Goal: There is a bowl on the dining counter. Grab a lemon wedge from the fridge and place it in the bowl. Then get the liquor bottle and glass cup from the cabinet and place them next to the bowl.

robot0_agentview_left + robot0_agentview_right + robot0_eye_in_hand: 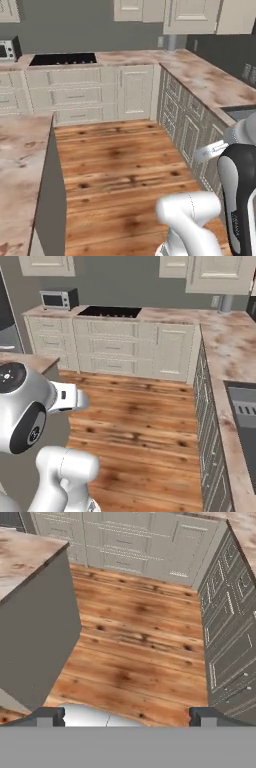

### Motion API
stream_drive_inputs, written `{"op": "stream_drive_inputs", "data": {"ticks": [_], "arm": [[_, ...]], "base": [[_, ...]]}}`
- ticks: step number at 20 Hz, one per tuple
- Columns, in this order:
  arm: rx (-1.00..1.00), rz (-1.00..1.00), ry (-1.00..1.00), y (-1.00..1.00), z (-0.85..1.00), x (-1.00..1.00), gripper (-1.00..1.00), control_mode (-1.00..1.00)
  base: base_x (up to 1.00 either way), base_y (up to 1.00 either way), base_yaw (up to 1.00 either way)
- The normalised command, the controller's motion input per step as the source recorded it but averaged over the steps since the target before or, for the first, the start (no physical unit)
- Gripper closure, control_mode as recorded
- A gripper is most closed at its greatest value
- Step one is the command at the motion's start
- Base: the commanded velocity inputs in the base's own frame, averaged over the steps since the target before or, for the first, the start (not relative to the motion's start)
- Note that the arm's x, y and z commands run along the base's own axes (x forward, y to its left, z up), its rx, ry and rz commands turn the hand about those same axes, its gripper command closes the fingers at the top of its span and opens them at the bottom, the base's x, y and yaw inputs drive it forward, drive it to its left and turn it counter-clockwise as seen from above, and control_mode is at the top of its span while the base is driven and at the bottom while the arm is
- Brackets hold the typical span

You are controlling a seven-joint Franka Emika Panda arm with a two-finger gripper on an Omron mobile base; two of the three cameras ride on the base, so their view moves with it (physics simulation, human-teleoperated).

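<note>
In the hand view my gripper [126, 717] stands open, its two dark fingertips [50, 716] far apart with nothing between them, over the wooden floor [135, 642]. A corner of the dining counter [25, 552] with its grey side lies to the left, and its beige veined top also runs along the left of the left base view [20, 165]. The dark-grey fridge [7, 321] shows as a sliver at the left edge of the right base view. Closed cream upper cabinets [192, 15] hang on the far wall. The bowl, lemon wedge, liquor bottle and glass cup are out of view.
Cream and grey wall cabinets under a veined counter [210, 80] line the back and right. A black cooktop [110, 311] and a microwave [57, 299] sit at the back, and a sink [245, 411] at the right. An open aisle of wooden floor [125, 165] runs ahead.
</note>
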Motion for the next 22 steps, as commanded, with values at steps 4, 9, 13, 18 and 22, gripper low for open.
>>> {"op": "stream_drive_inputs", "data": {"ticks": [4,9,13,18,22], "arm": [[0.0,0.0,0.0,0.0,0.0,0.0,-1.0,1.0],[0.0,0.0,0.0,0.0,0.0,0.0,-1.0,1.0],[0.0,0.0,0.0,0.0,0.0,0.0,-1.0,1.0],[0.0,0.0,0.0,0.0,0.0,0.0,-1.0,1.0],[0.0,0.0,0.0,0.0,0.0,0.0,-1.0,1.0]], "base": [[1.0,0.04,-0.02],[1.0,0.29,-0.16],[1.0,0.25,-0.16],[1.0,0.45,-0.2],[1.0,0.63,-0.25]]}}
